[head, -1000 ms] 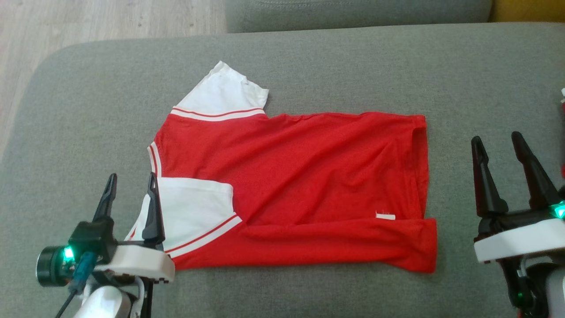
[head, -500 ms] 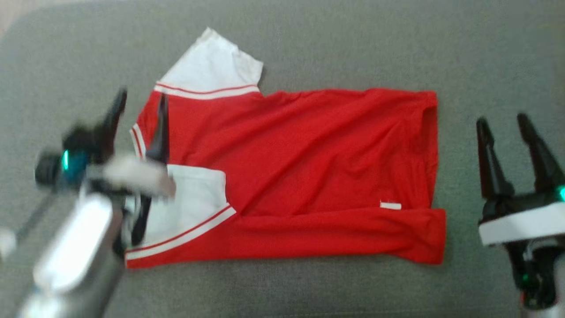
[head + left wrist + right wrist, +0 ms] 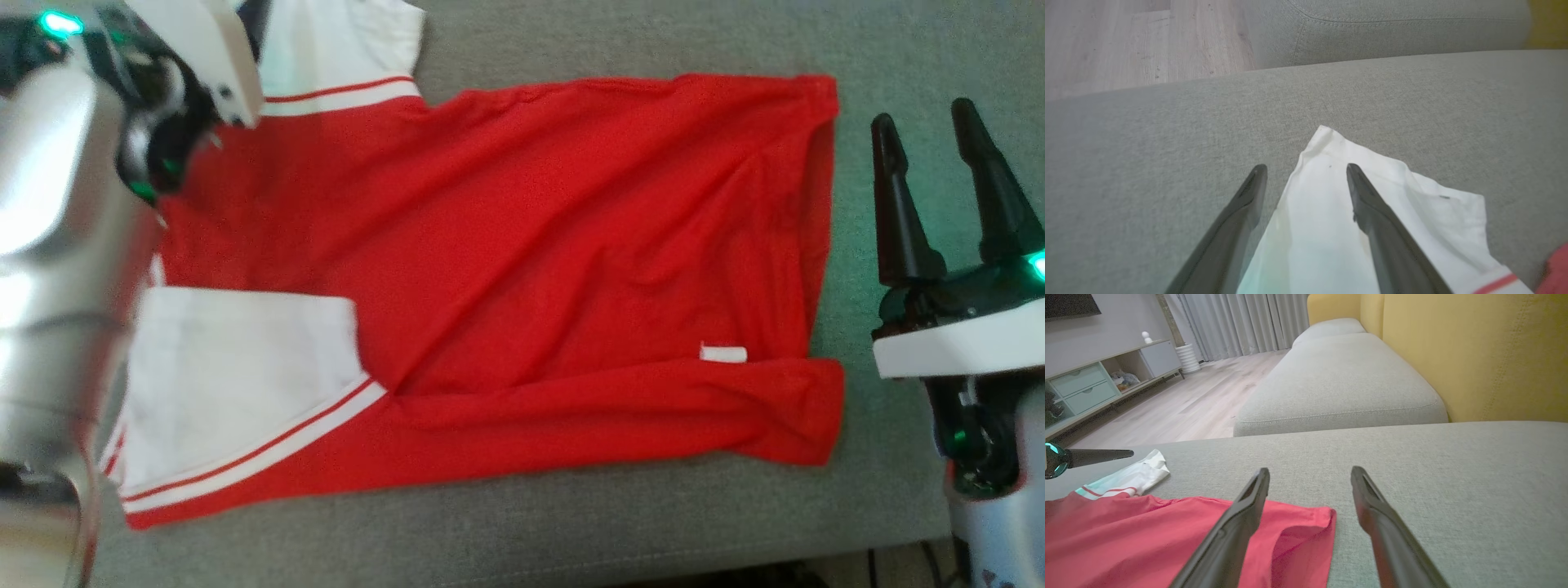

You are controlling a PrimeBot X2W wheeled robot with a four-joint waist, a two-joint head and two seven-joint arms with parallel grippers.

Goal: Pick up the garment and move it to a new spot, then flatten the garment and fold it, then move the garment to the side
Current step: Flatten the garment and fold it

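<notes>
Garment judged light, limp, crease-prone; best taken at white sleeve and hem corner. Left hand and right hand both stood wide, empty.

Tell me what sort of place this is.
Most likely a home living room: grey sofa with yellow backrest, low cabinet against the wall, long curtains, wood floor.

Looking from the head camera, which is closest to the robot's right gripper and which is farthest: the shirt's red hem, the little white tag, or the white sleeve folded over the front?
Starting from the right gripper:
1. Red hem, just to the gripper's left.
2. White tag, lower down and further left.
3. Folded white sleeve, far over on the left side.
</notes>
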